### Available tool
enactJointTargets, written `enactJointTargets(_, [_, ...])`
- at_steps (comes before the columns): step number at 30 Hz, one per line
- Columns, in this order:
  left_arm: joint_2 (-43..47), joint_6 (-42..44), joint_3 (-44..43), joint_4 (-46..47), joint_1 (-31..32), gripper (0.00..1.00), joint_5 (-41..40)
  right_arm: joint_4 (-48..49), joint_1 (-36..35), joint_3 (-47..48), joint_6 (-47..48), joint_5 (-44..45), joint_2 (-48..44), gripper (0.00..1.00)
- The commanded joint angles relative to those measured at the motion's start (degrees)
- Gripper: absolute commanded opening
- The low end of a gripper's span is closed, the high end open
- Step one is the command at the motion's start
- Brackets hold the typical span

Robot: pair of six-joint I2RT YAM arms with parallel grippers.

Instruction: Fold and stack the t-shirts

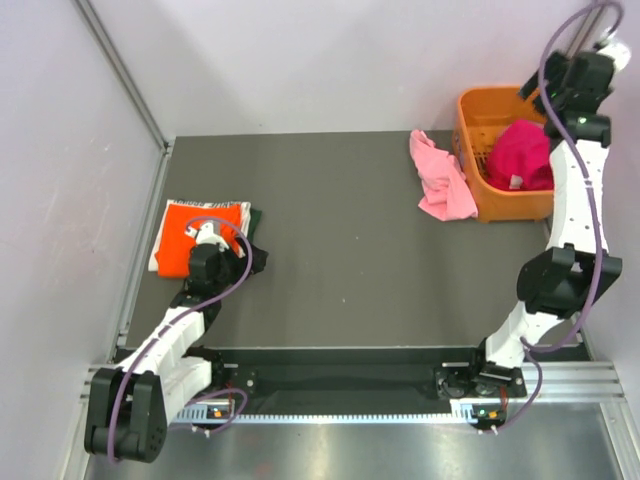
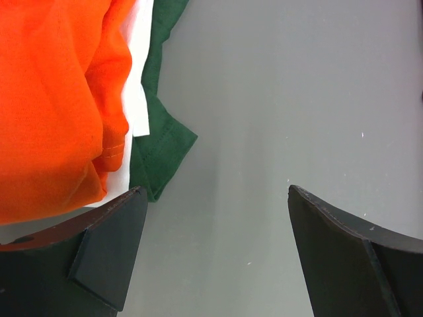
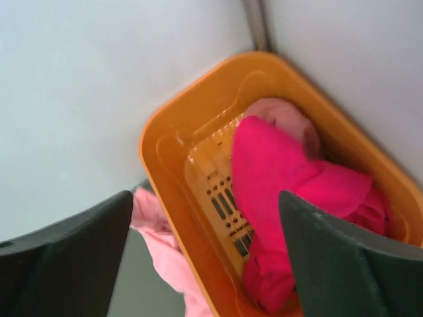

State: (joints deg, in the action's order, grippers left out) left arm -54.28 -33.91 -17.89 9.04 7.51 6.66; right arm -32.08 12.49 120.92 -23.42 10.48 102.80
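Soft, light cloth, we judged, that would sag and slip wherever unsupported. The pink t-shirt point(image 1: 440, 175) lay crumpled on the bench point(image 1: 340, 240) just beside the orange basket point(image 1: 468, 100), with a magenta shirt point(image 3: 284, 178) heaped inside. The orange shirt point(image 2: 46, 99) topped a folded stack over a white one point(image 2: 135, 86) and a dark green one point(image 2: 162, 139). The left tool point(image 2: 211, 254) by the stack and the right tool point(image 3: 205, 257) above the basket stood spread, empty. We would pinch the pink one at a shoulder seam
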Motion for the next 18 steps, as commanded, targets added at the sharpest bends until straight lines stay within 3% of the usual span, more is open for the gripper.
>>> enactJointTargets(1, [0.1,1.0,-1.0,3.4,0.2,0.91,0.5,1.6,-3.0,-14.1,3.9,-7.6,-6.6,0.85])
enactJointTargets(2, [0.2,1.0,-0.9,3.5,0.3,0.91,0.6,4.5,-4.0,-17.8,5.5,-8.0,-10.7,0.7])
enactJointTargets(4, [0.1,1.0,-0.9,3.7,0.3,0.92,0.6,6.2,-8.3,-26.4,7.3,-7.1,-13.8,0.62])
enactJointTargets(10, [-0.9,1.0,-1.2,4.1,0.6,0.92,1.2,4.2,-20.6,-30.2,13.2,-1.5,-12.1,0.49])
enactJointTargets(15, [-0.9,1.1,-1.4,4.0,0.7,0.92,1.4,1.6,-26.0,-24.0,18.1,7.4,-1.5,0.54])
enactJointTargets(18, [-0.7,1.2,-1.4,3.8,0.7,0.92,1.4,-2.8,-27.1,-14.8,20.6,16.1,7.7,0.54])
